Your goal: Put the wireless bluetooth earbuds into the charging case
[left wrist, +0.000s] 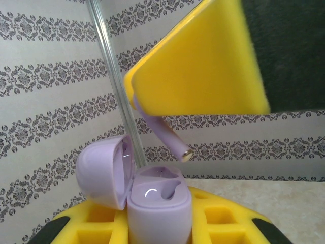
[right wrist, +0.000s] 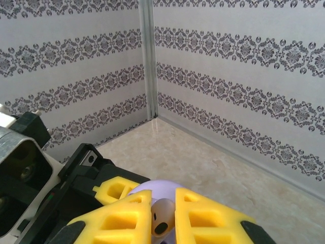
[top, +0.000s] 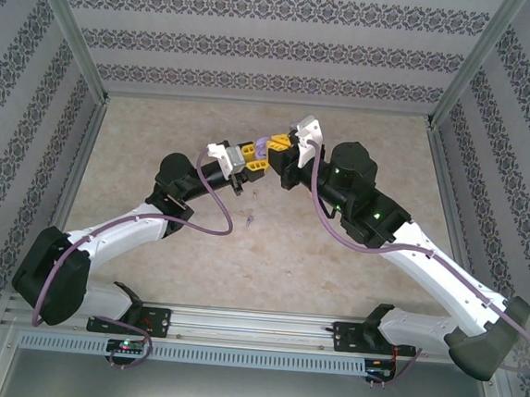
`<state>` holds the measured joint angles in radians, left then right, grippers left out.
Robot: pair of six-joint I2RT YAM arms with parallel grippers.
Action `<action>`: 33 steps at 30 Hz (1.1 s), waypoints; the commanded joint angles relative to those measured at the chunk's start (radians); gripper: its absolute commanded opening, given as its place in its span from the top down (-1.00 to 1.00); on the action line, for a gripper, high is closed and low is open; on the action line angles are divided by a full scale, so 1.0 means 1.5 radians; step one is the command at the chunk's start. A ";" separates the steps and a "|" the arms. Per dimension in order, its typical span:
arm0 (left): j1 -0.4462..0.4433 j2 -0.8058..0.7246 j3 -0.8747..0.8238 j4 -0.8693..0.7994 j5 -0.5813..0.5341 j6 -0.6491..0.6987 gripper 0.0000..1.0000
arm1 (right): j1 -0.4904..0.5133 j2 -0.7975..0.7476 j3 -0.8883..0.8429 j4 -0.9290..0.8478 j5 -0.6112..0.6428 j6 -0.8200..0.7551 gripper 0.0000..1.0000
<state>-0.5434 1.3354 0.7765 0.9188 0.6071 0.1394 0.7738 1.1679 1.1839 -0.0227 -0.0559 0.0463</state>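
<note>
My left gripper (top: 247, 157) (left wrist: 155, 219) is shut on the purple charging case (left wrist: 158, 211), which stands upright between its yellow fingers with the lid (left wrist: 101, 173) swung open to the left. My right gripper (top: 275, 147) (right wrist: 163, 213) is shut on a purple earbud (right wrist: 162, 222). The stem of that earbud (left wrist: 171, 140) slants down from under the right gripper's yellow finger (left wrist: 203, 56) and ends a little above the case's wells, apart from them. The case's rounded lid (right wrist: 152, 187) shows just beyond the right fingertips. Both grippers meet in mid-air over the far middle of the table.
Patterned walls and metal corner posts (top: 71, 38) close in the beige table (top: 350, 290) on three sides. A tiny dark speck (top: 249, 220) lies on the table below the grippers. The arms' bases sit on the rail (top: 254, 326) at the near edge.
</note>
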 commanded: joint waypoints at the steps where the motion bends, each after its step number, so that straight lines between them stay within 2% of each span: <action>1: -0.011 -0.020 0.020 -0.001 0.019 0.014 1.00 | -0.011 0.004 -0.002 0.031 -0.016 0.018 0.69; 26: -0.018 -0.021 0.040 -0.009 0.012 0.009 1.00 | -0.022 0.010 -0.030 0.016 -0.029 0.028 0.73; 33: -0.018 -0.025 0.041 -0.009 0.009 0.008 1.00 | -0.021 0.001 -0.044 0.000 -0.006 0.006 0.76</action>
<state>-0.5549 1.3323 0.7925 0.8608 0.6064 0.1467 0.7479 1.1740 1.1469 0.0048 -0.0906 0.0757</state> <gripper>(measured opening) 0.224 0.125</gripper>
